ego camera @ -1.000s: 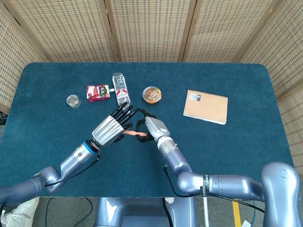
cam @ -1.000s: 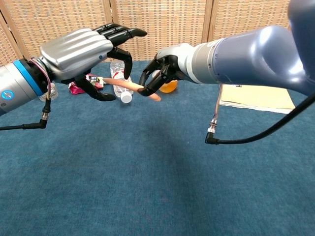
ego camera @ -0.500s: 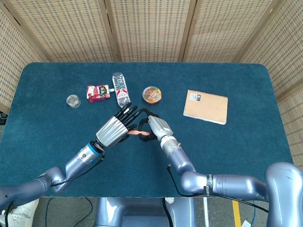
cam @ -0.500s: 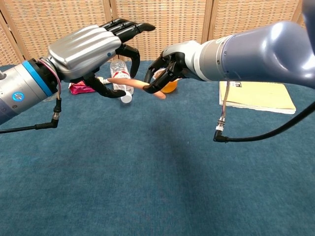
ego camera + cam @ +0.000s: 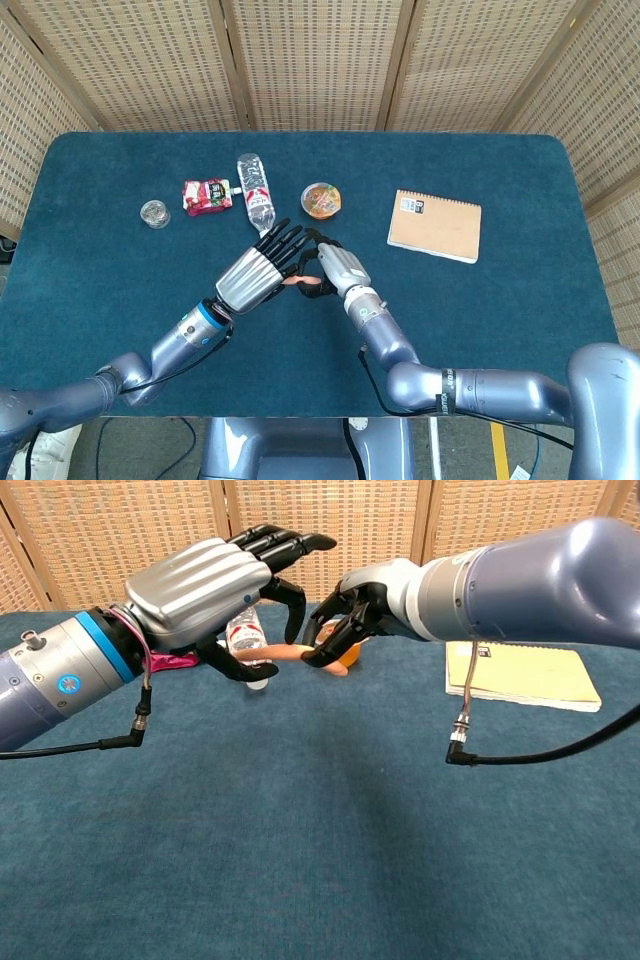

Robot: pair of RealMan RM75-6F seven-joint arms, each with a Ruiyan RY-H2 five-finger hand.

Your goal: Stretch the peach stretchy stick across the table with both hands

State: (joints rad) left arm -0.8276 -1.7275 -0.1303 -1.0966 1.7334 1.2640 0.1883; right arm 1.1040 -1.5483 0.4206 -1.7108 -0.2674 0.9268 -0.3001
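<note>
Fingers of my left hand [image 5: 215, 585] are closing in around the free end of the peach stretchy stick [image 5: 283, 656], not yet clamping it. My right hand [image 5: 362, 605] is pinching the other end above the surface [image 5: 320, 830], so stretching is about to begin.

Peach stretchy stick [image 5: 283, 655] between silver-backed, black-fingered left hand [image 5: 259, 272] and right hand [image 5: 333, 268], over dark teal table [image 5: 520, 300]; beyond the hands, clear bottle [image 5: 255, 187] with red-and-white label, red-pink packet [image 5: 206, 196], tan spiral notebook [image 5: 435, 225].

Right hand [image 5: 352, 620] pinches peach stick [image 5: 290, 654] under left hand [image 5: 215, 585].
</note>
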